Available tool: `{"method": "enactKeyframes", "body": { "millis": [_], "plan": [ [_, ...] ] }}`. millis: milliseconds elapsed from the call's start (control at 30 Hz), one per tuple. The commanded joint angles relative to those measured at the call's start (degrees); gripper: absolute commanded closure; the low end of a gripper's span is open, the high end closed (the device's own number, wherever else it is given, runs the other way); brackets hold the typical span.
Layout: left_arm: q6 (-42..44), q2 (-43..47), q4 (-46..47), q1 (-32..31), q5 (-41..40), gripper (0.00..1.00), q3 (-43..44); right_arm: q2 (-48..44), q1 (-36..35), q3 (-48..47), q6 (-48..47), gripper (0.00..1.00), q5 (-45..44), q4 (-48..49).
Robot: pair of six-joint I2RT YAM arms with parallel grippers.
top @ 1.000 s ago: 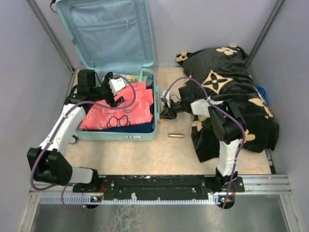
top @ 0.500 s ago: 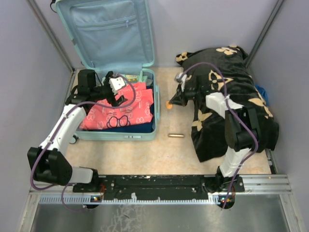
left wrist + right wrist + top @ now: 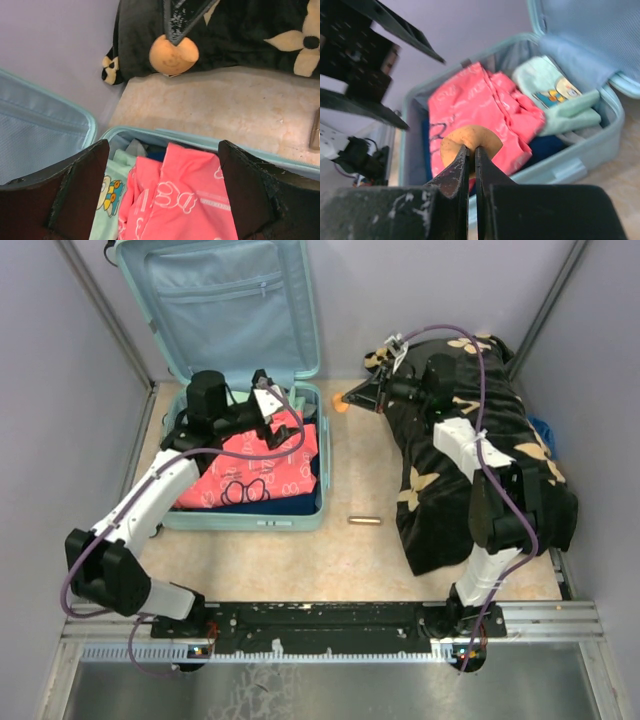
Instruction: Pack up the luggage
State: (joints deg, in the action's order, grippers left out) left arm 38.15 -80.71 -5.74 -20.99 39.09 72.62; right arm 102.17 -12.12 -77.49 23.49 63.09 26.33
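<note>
The luggage (image 3: 310,508), a pale mint-blue suitcase, lies open at the back left with its lid (image 3: 232,300) up. Inside lie a pink printed cloth (image 3: 245,470) and a mint garment (image 3: 555,97). My left gripper (image 3: 268,400) is open and empty above the pink cloth (image 3: 190,200) at the case's back right. My right gripper (image 3: 352,400) is shut on a small orange round thing (image 3: 343,403), held in the air just right of the case's back right corner. The round thing also shows in the left wrist view (image 3: 173,54) and the right wrist view (image 3: 470,140).
A black blanket with tan flower motifs (image 3: 480,450) fills the right side of the floor. A small brown cylinder (image 3: 364,521) lies on the floor between the case and the blanket. A blue thing (image 3: 541,430) shows at the blanket's far right edge. Grey walls close in all round.
My right gripper has risen from the floor beside the case and swung back with the orange round thing. My left gripper has moved back and right over the case.
</note>
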Motion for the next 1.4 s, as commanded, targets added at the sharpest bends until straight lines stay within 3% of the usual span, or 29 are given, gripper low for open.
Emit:
{"method": "enactKeyframes", "body": {
  "millis": [0,367,533,833,933,1000,1100,1167,1267,1367],
  "plan": [
    [-4.41,-2.45,5.03,-3.63,-0.66,0.05,1.13,0.43,-1.91,-3.07,18.31,1.0,2.46,18.01],
    [-13.77,-5.91,9.49,-7.36,-2.19,0.14,3.09,-3.74,-5.72,1.75,13.5,1.0,-0.36,15.43],
    [-17.09,-6.97,10.18,-7.48,-2.94,0.23,3.7,-5.72,-6.35,3.42,9.77,1.0,-0.52,12.88],
    [-17.4,-8.21,9.04,-7.46,-2.23,0.61,4.19,-6.33,-6.42,3.57,9.56,1.0,0.77,13.88],
    [-17.18,-8.56,9.29,-7.4,-2.33,0.86,4.86,-6.23,-6.43,3.69,9.62,0.98,1.35,13.84],
    [-17.02,-8.63,9.26,-7.39,-3.03,0.98,5.07,-6.3,-6.3,3.88,9.52,0.89,1.4,13.67],
    [-17.43,-8.32,7.82,-6.18,-3.35,1.0,4.8,-6.49,-5.53,3.62,8.63,0.65,1.15,12.54],
    [-18.5,-7.69,7.27,-4.49,-3.0,1.0,3.89,-6.59,-4.32,3.34,7.31,0.43,0.8,11.0],
    [-19.0,-6.83,5.11,-0.64,-2.6,1.0,3.08,-6.8,-2.01,2.58,1.7,0.3,0.73,5.54],
    [-18.19,-6.19,1.91,4.21,-3.34,1.0,2.5,-7.0,0.4,0.43,-10.08,0.24,0.17,-8.19]
  ]
}}
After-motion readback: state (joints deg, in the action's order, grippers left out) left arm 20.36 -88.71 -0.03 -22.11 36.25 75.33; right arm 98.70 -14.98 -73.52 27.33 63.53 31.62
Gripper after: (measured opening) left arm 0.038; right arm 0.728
